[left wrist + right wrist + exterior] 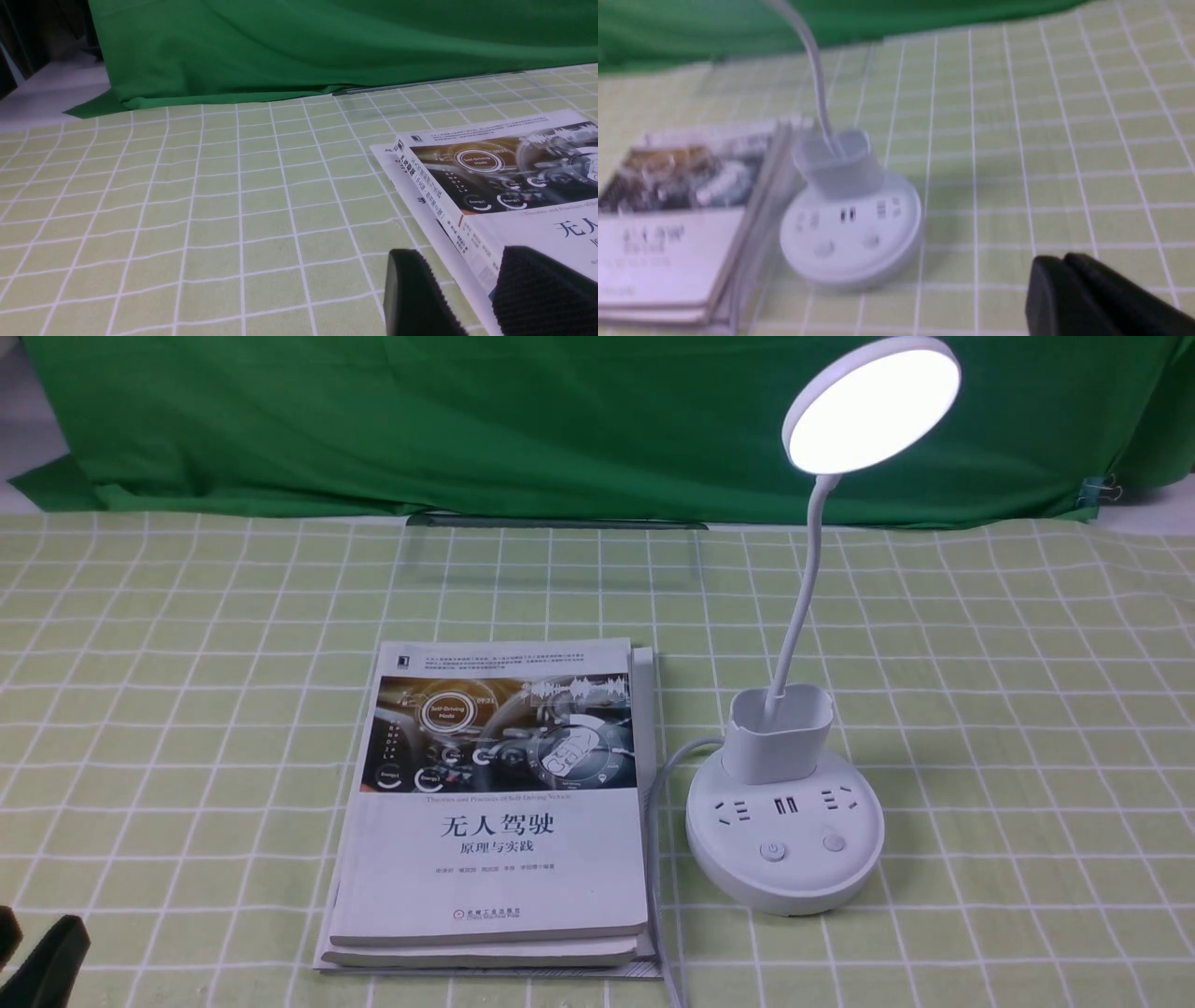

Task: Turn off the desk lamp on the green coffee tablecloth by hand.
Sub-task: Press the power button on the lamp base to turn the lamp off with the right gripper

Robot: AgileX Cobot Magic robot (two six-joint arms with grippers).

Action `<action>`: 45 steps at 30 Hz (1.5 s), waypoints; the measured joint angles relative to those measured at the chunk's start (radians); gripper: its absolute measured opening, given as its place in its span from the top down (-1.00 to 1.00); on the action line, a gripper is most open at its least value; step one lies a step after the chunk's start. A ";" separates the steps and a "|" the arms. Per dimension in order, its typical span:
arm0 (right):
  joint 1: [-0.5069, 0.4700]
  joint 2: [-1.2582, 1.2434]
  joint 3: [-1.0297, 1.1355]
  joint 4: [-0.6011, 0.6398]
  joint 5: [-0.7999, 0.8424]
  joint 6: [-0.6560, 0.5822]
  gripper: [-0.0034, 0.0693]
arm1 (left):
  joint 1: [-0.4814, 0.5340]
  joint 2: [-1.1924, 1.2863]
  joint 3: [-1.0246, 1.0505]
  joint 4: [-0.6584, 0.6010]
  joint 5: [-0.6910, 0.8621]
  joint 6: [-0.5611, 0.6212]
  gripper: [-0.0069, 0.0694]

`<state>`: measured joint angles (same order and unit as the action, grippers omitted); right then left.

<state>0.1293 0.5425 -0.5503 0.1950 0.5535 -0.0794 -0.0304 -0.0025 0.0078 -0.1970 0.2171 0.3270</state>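
The lamp (780, 737) was lit. The right hand (1059, 268), fingers clenched, needed to press the power button (772, 850) squarely. The left hand (462, 255) had its fingers released.

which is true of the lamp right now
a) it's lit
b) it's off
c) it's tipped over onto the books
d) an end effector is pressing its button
a, the lamp stands upright on the tablecloth, its disc head glows bright white, and nothing touches its base.
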 joint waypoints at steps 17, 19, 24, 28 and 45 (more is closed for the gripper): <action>0.301 0.965 -0.489 -0.063 0.196 -0.023 0.79 | 0.000 0.000 0.000 0.000 0.000 0.000 0.18; 0.328 1.039 -0.539 -0.076 0.195 -0.011 0.79 | 0.000 0.000 0.000 0.000 0.000 0.000 0.18; 0.352 1.183 -0.628 -0.084 0.195 -0.006 0.79 | 0.000 0.000 0.000 0.000 0.000 0.000 0.18; 0.352 1.237 -0.672 -0.092 0.195 -0.006 0.79 | 0.000 0.000 0.000 0.000 0.000 0.000 0.18; 0.350 1.343 -0.713 -0.102 0.218 0.005 0.79 | 0.000 0.000 0.000 0.000 0.000 0.000 0.18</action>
<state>0.4788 1.8851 -1.2631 0.0933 0.7716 -0.0748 -0.0304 -0.0025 0.0078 -0.1970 0.2171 0.3270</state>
